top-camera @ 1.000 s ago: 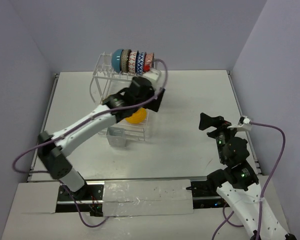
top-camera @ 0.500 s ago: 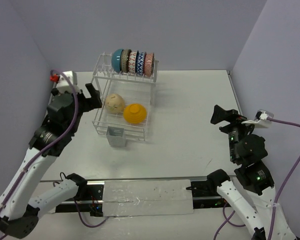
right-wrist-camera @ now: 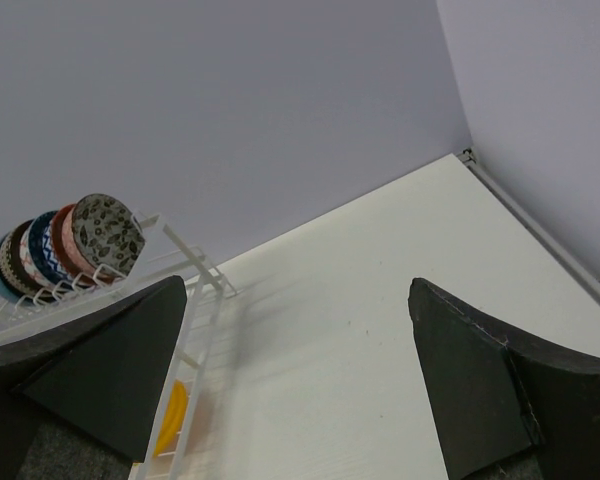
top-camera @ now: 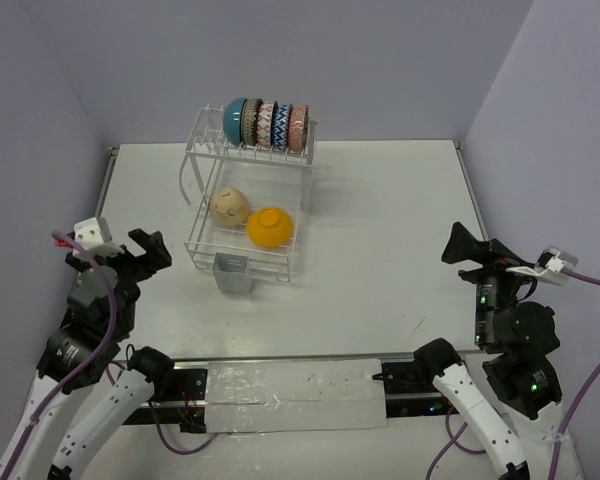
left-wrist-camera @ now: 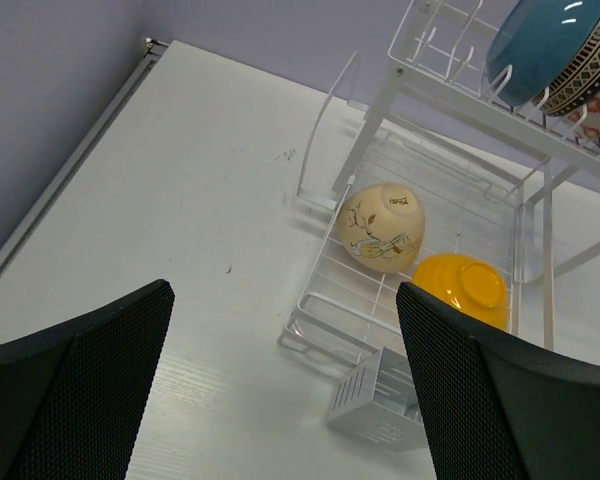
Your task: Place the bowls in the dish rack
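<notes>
The white wire dish rack [top-camera: 202, 190] stands at the back of the table. Its top tier holds a row of bowls on edge: teal [top-camera: 236, 119], dark brown, blue patterned [top-camera: 279, 126], salmon and grey patterned [top-camera: 298, 127]. The lower tier holds the tan bowl [top-camera: 229, 205] and the orange-yellow bowl [top-camera: 270, 226], both upside down; they also show in the left wrist view, tan [left-wrist-camera: 382, 227] and orange-yellow [left-wrist-camera: 460, 288]. My left gripper [top-camera: 148, 252] is open and empty, pulled back near the left edge. My right gripper [top-camera: 468, 246] is open and empty at the right.
A small grey cutlery cup [top-camera: 233, 273] hangs on the rack's front; it also shows in the left wrist view [left-wrist-camera: 376, 400]. Purple walls close in the table at the back and both sides. A metal rail [top-camera: 290, 383] runs along the near edge.
My left arm has drawn back from the rack to the near left, empty. The tan bowl it covered now shows in the lower tier. My right arm has retreated toward the right.
</notes>
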### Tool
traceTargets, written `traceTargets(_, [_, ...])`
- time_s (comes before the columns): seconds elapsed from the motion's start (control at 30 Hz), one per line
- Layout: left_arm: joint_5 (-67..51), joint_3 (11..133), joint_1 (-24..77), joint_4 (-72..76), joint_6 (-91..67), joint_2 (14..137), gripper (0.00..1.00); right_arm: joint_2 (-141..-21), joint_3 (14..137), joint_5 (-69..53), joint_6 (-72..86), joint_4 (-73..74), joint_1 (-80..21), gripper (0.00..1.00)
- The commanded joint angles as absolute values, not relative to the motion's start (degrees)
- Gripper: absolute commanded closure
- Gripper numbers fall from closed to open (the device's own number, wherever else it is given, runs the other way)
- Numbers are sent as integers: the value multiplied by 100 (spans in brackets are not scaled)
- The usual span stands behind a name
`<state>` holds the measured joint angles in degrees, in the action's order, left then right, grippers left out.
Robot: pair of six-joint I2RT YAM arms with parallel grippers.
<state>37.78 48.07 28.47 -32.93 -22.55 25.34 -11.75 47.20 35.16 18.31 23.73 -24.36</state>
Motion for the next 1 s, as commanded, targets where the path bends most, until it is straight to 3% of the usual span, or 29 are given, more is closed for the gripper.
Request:
traceTargets(0.0, [3955, 4641, 2830, -3129, -2461, 2171, 1, -1125, 4799, 3718, 1635, 2399, -2505, 0])
traceTargets(0.97, [3322, 4166, 2821, -2364, -2593, 2900, 1, -1221, 4527, 3507, 1679, 2180, -2522, 0])
